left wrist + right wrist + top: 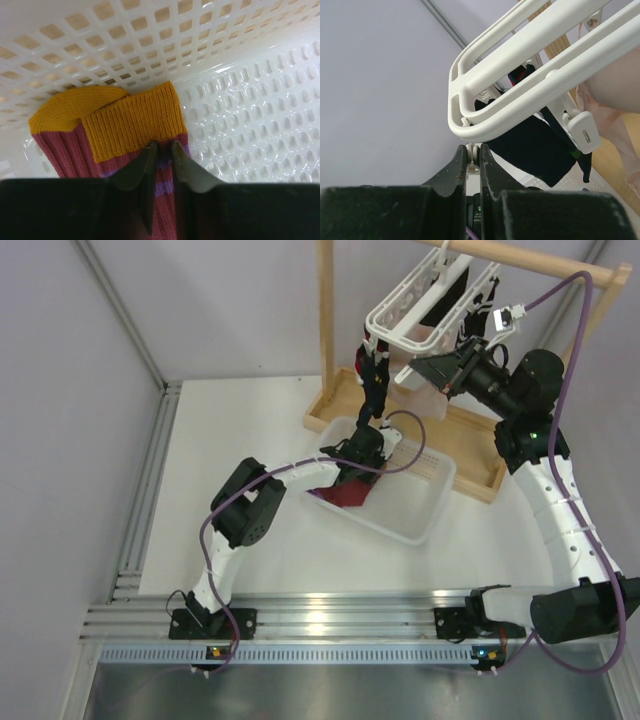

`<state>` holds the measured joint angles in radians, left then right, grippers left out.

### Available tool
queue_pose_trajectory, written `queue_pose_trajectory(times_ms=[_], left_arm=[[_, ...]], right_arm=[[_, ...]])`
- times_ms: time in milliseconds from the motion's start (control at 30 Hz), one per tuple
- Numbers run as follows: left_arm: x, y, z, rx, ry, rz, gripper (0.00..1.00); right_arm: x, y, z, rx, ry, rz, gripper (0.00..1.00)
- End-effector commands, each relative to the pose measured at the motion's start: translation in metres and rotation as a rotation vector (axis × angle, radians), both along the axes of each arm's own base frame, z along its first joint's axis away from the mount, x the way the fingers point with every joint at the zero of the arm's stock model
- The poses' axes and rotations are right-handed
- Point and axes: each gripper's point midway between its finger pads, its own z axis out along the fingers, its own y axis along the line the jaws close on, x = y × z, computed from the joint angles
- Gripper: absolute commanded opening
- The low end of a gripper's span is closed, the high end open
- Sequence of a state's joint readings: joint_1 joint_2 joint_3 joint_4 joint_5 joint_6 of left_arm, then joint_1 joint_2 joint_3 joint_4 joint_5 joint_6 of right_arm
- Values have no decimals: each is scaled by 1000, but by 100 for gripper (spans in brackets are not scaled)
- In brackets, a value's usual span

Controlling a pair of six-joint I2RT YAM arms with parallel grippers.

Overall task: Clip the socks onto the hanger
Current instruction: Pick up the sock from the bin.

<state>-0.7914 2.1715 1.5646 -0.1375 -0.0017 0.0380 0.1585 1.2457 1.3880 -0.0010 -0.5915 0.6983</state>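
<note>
Black fingertips of the left gripper (pixel 163 148) sat at the bottom centre of the left wrist view, pressed onto a maroon sock (pixel 131 125). They stood only narrowly apart, with a strip of the sock's fabric and a purple stripe showing in the gap. Whether they had clamped that fabric or only rested on it could not be told. The sock had a ribbed orange cuff, and a second orange edge lay to its left. It lay in the white basket (pixel 240 100), against the corner where the slotted wall met the perforated floor.

At the bottom of the right wrist view, the right gripper (pixel 473 150) was clenched, its two fingers nearly touching. A small white part showed right at their tips, just under the rounded corner of the hanger (pixel 530 75). It was unclear whether that part was pinched. A dark sock (pixel 535 145) hung below the hanger's bars at centre right, and a pink garment (pixel 615 85) filled the right edge.

From above, the basket sat at the middle of the frame on the table (pixel 250 420), the left arm reaching into it. The hanger hung from the wooden rack (pixel 326 330) at upper right, dark socks with red marks dangling at its left end.
</note>
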Motion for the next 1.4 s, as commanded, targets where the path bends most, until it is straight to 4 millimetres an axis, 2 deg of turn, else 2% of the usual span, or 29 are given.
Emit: queue_pose_trajectory(times_ms=[0,33,67,133,200,233,267,300,333,367,400,433,467,500,533,567,600,667,767,800,867,900,967,1000,1067,1100,1133,1167,1367], left_arm=[[3,-6,5,-6,5,8,22],[3,-6,5,-6,5,8,16],[-1,-11,5,-23,23,-19,4],[-4,-15,17,-57,19,-27,0],[-12,-19,27,-84,11,-56,0],[-13,-23,50,-127,-28,-72,0],[-20,-20,49,-126,-29,-85,0],[-28,-23,57,-154,-32,-112,0],[-30,-27,90,-221,-92,-130,0],[-41,-19,83,-206,-79,-135,0],[-47,-23,114,-260,-145,-177,0],[-50,-23,128,-290,-185,-197,0],[-58,-18,124,-275,-209,-221,0],[-64,-16,146,-303,-261,-236,0],[-69,-14,147,-312,-289,-252,0],[-72,-13,153,-311,-318,-269,0],[-76,-11,167,-327,-349,-279,0],[-83,-11,172,-317,-392,-319,0],[-90,-10,190,-345,-461,-343,0],[-92,-7,204,-363,-497,-347,0],[-97,-5,216,-371,-561,-367,0],[-100,-2,238,-400,-626,-370,0],[-101,5,255,-384,-723,-378,0],[-103,11,275,-399,-783,-373,0],[-103,20,288,-352,-889,-391,0],[-106,28,311,-373,-972,-378,0],[-108,33,309,-330,-1029,-397,0],[-112,39,320,-329,-1081,-398,0],[-119,54,354,-238,-1333,-409,0]], right_arm=[[0,-6,15,-5,-54,-30,0],[1,-6,13,-6,-49,-28,0],[0,-6,15,-5,-52,-30,0],[0,-6,14,-7,-53,-29,0],[0,-6,15,-9,-55,-31,0],[0,-6,15,-11,-57,-31,0],[-1,-6,15,-12,-58,-31,0],[-1,-6,14,-13,-58,-31,0],[0,-6,13,-14,-55,-33,0],[0,-6,13,-13,-52,-31,0],[0,-6,13,-11,-50,-32,0],[0,-6,13,-9,-51,-34,0],[0,-7,13,-8,-48,-36,0],[-1,-6,13,-6,-50,-35,0],[-2,-7,14,-6,-53,-36,0],[-2,-7,13,-5,-51,-36,0],[-1,-7,12,-4,-48,-37,0],[-2,-7,13,-3,-51,-36,0],[-2,-7,15,-4,-57,-35,0],[-2,-7,15,-4,-57,-36,0],[-3,-8,17,-3,-61,-36,0],[-4,-7,18,-2,-66,-35,0],[-3,-7,19,-2,-66,-36,0],[-4,-7,21,0,-69,-36,0],[-5,-7,22,3,-70,-35,0],[-5,-7,22,6,-67,-35,0],[-5,-7,22,8,-65,-36,0],[-5,-8,21,13,-62,-35,0],[-7,-7,20,18,-61,-31,0]])
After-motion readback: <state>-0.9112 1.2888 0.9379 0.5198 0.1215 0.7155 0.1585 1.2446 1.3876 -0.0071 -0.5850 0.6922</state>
